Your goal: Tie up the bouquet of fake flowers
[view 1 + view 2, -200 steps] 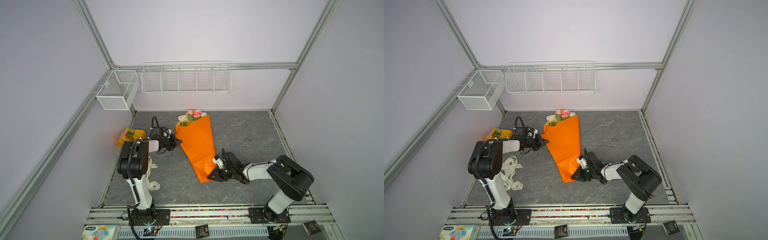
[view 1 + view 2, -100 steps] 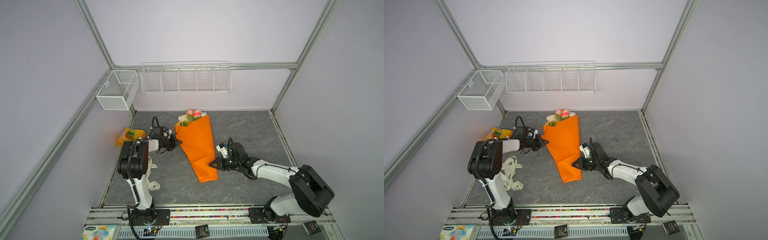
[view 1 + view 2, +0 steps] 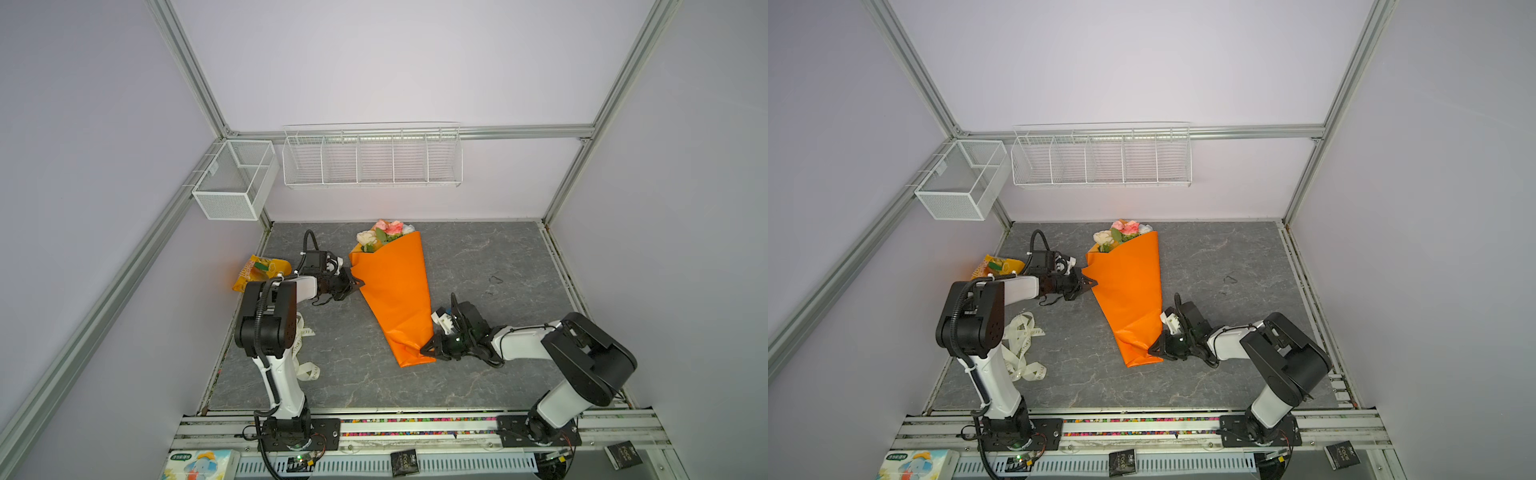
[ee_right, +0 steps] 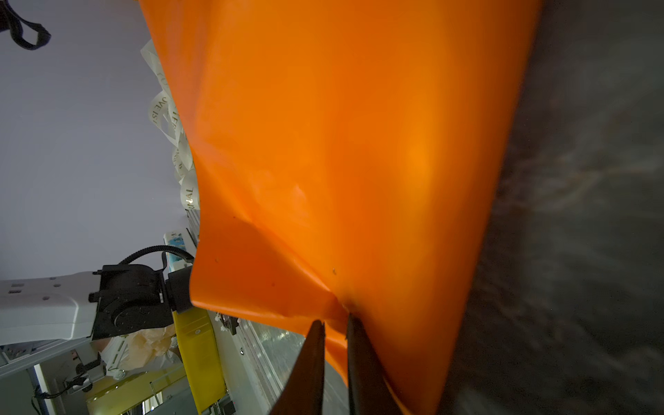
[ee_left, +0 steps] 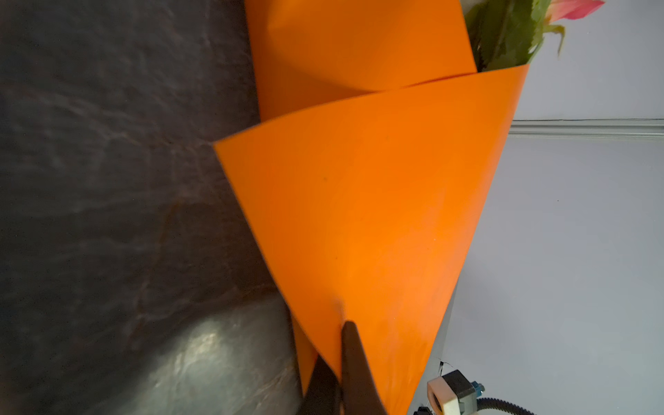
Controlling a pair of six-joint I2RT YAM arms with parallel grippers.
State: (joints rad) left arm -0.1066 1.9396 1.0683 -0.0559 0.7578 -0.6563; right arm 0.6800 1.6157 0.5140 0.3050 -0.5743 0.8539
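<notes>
The bouquet of fake flowers (image 3: pixel 384 235) (image 3: pixel 1121 235) lies on the grey mat, rolled in a cone of orange paper (image 3: pixel 395 291) (image 3: pixel 1129 291) with pink and cream blooms at its far, wide end. My left gripper (image 3: pixel 360 283) (image 3: pixel 1094 283) (image 5: pixel 337 345) is shut on the paper's left edge near the wide end. My right gripper (image 3: pixel 424 350) (image 3: pixel 1152 350) (image 4: pixel 334 321) is shut on the paper's right edge near the narrow end, and the paper creases there. The stems are hidden inside the paper.
A cream printed ribbon (image 3: pixel 305 361) (image 3: pixel 1021 345) lies loose by the left arm's base. A yellow snack bag (image 3: pixel 259 270) sits at the mat's left edge. Two white wire baskets (image 3: pixel 372 158) (image 3: pixel 232 183) hang on the walls. A tissue box (image 3: pixel 199 463) sits in front.
My right gripper went up along the paper's right edge half a second ago and is back down at the narrow end. The left arm has not moved.
</notes>
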